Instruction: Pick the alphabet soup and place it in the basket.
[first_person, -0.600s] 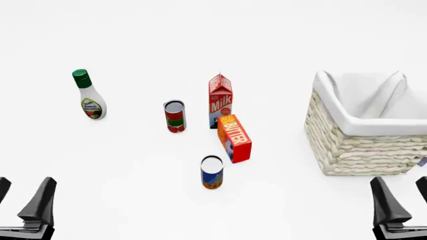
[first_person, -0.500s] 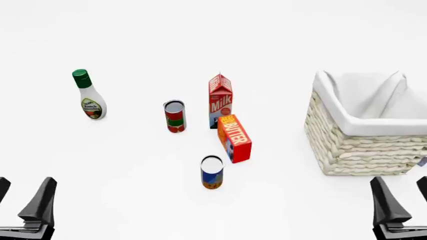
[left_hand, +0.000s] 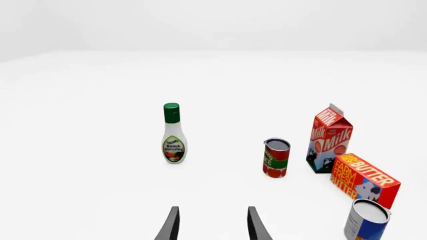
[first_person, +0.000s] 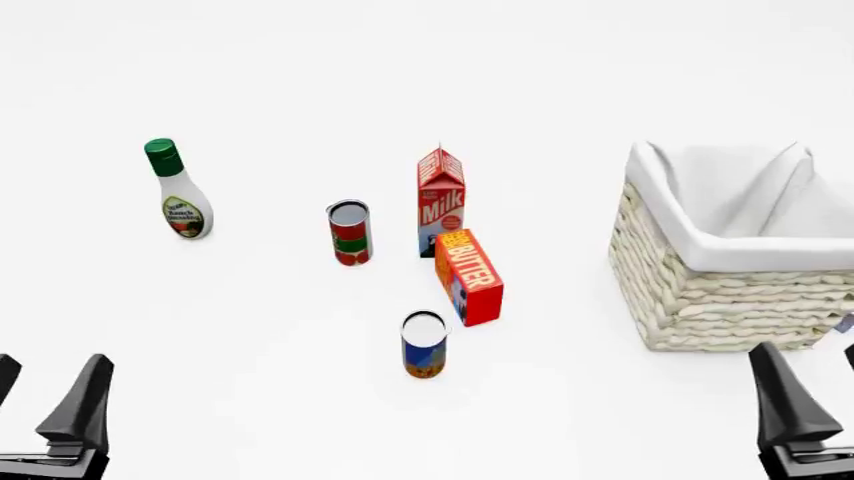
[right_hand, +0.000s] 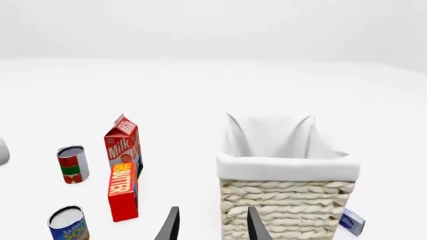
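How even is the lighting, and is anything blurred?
Front view: flat, even light, only faint shadows under the blue-labelled silver-topped soup can and the woven cream wicker basket; everything sharp. Both wrist views: equally crisp, no glare.

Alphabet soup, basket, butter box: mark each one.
alphabet soup (first_person: 424, 345), front view, blue label.
basket (first_person: 721, 300), front view, woven front wall.
butter box (first_person: 471, 272), front view, orange lettered face.

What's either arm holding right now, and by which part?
Nothing. Both sets of jaws stand open and empty: left gripper, right gripper. The alphabet soup stands untouched on the table, outside the basket.
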